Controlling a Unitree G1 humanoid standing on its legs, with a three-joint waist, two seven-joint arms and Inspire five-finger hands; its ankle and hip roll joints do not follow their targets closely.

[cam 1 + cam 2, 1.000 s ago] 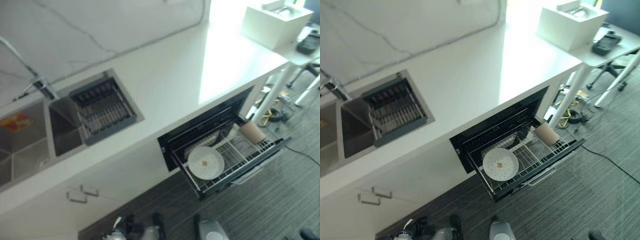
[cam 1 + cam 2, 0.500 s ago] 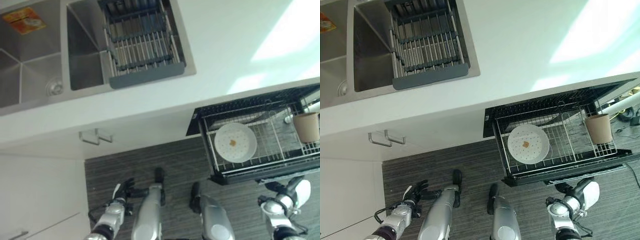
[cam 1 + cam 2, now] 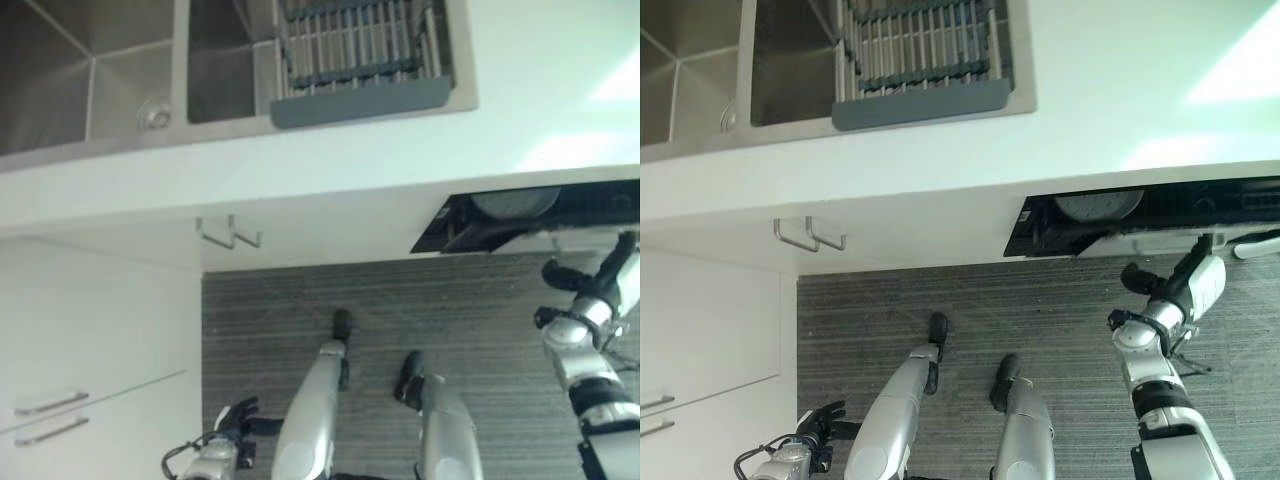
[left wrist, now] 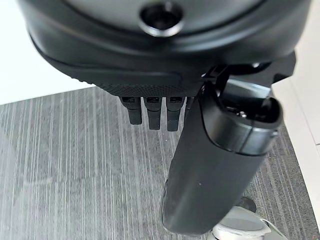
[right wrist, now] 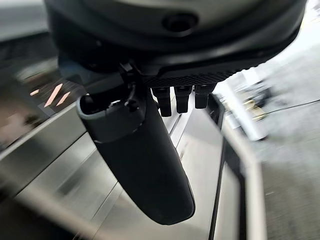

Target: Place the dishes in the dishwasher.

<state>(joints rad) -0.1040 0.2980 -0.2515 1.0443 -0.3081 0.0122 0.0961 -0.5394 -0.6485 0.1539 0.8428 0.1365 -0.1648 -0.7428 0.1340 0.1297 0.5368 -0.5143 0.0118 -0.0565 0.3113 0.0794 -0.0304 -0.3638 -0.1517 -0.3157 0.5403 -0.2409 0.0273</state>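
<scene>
Under the counter (image 3: 940, 190), dishwasher (image 3: 1140, 215); right hand (image 3: 1145, 281) near.

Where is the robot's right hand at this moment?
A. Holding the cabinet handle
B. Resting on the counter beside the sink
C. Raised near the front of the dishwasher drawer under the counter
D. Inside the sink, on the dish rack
C: the right hand is lifted close to the dishwasher drawer under the counter, far from the sink.

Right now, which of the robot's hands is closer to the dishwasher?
Right. The right hand is raised just below the dishwasher front; the left hand hangs low over the floor, far off to its left.
</scene>
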